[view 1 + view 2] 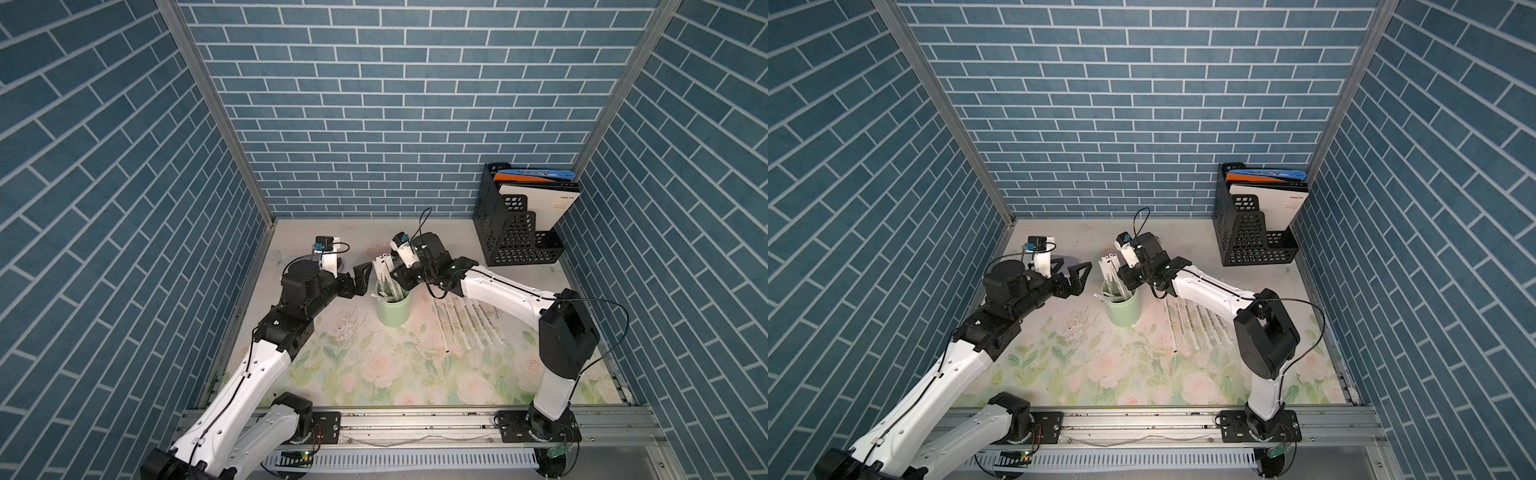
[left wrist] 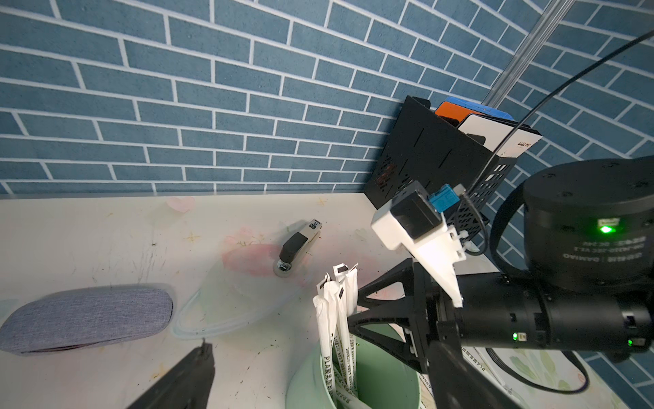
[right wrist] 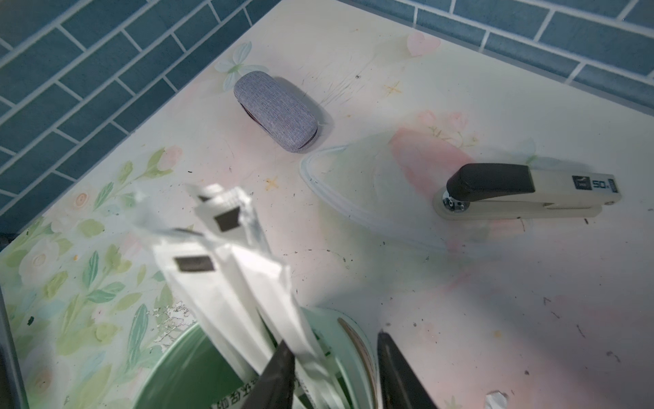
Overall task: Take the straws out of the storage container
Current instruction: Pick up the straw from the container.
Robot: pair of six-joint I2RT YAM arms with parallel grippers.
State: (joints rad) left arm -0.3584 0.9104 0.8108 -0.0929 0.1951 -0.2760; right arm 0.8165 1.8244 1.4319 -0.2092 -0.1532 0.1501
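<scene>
Lying beyond storage container [image 3: 166, 371], stapler [image 3: 527, 193]; wrist views alone.

A black perforated file holder [image 1: 515, 237] with orange, blue and white folders [image 1: 536, 189] stands in the table's [image 1: 374, 374] far right corner. Near the far edge lie a grey fabric case [image 3: 276, 111] and a stapler [image 3: 531, 191].

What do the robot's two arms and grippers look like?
Both the left arm and the right arm have white link shells, black joint housings and thin black cables. The left gripper and the right gripper have black triangular open-frame jaws, each with a white camera bracket and blue connector.
</scene>
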